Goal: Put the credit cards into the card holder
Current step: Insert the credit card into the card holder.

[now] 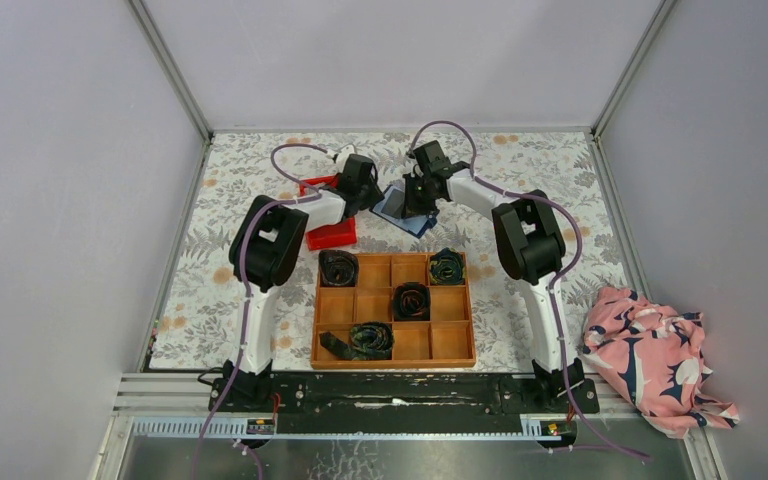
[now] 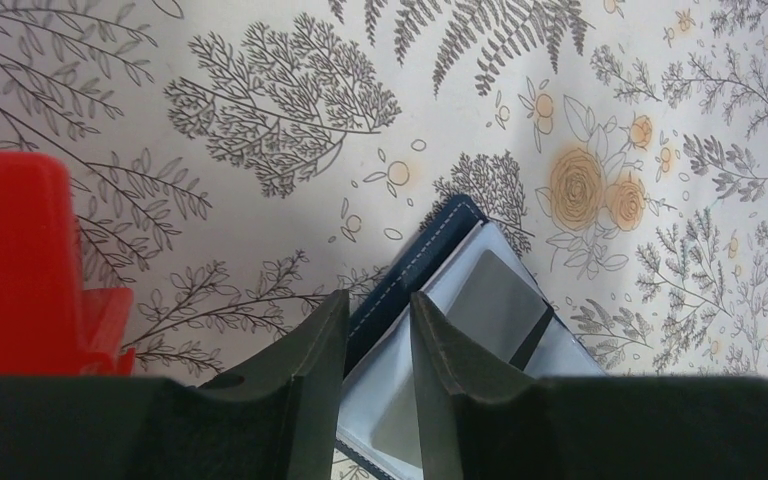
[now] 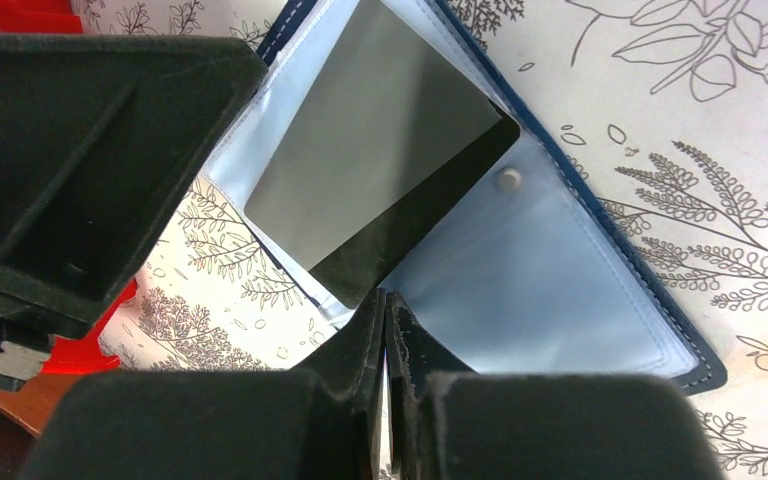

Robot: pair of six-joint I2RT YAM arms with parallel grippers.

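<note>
Mid-task: the right gripper, pinched on a grey reflective card, feeds it into the open navy-blue folding card holder at frame centre, whose edge sits between the narrowly parted left gripper.

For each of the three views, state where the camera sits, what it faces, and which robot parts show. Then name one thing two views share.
Top external: above and behind, facing down on the table; both arms show.
Left wrist: on the left arm, facing the wallet; left hand shows.
Right wrist: on the right arm, facing the open wallet; right hand shows.
Shared: both wrist views show the wallet.
</note>
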